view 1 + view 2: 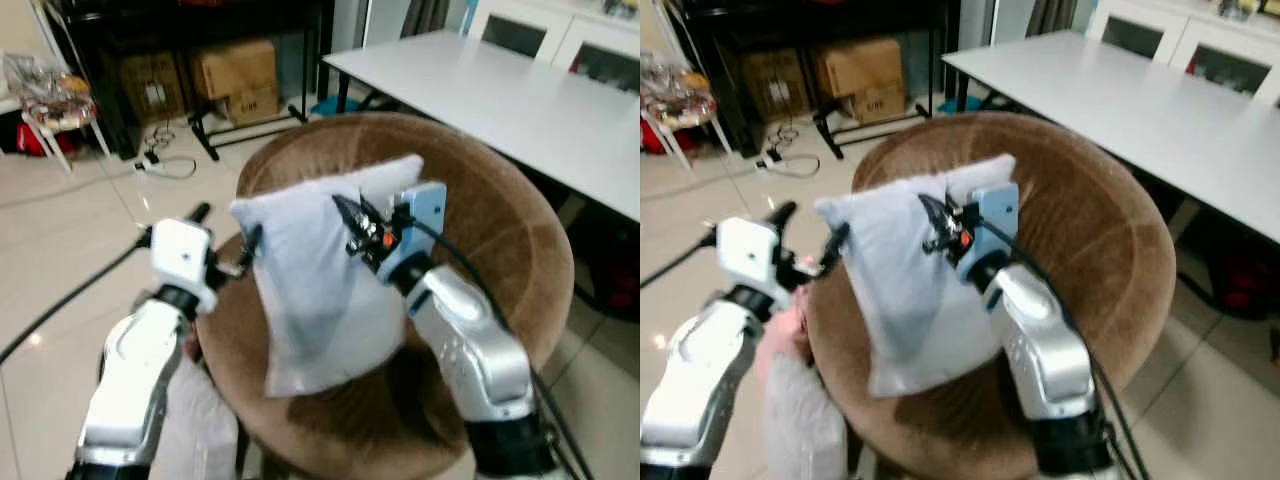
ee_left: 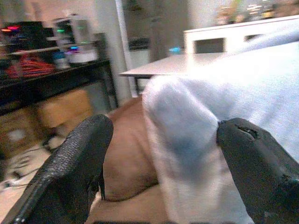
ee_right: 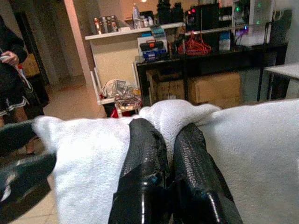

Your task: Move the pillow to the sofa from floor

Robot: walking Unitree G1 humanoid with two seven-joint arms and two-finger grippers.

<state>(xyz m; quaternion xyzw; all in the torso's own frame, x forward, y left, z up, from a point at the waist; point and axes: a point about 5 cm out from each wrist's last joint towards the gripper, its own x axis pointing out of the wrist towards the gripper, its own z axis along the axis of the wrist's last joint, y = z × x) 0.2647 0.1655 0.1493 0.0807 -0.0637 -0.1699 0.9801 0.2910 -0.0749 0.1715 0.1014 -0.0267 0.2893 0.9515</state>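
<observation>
Brown sofa (image 1: 500, 230), right hand (image 1: 345, 215) pinching pillow (image 1: 320, 300)

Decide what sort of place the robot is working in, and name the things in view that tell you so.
Most likely a lived-in home room: a round brown sofa chair holding a white pillow, a long white table, and cardboard boxes under a black shelf on the tiled floor.

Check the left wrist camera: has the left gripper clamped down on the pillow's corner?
No. The left gripper is open, its two black fingers spread wide on either side of the white pillow corner without pinching it.
</observation>
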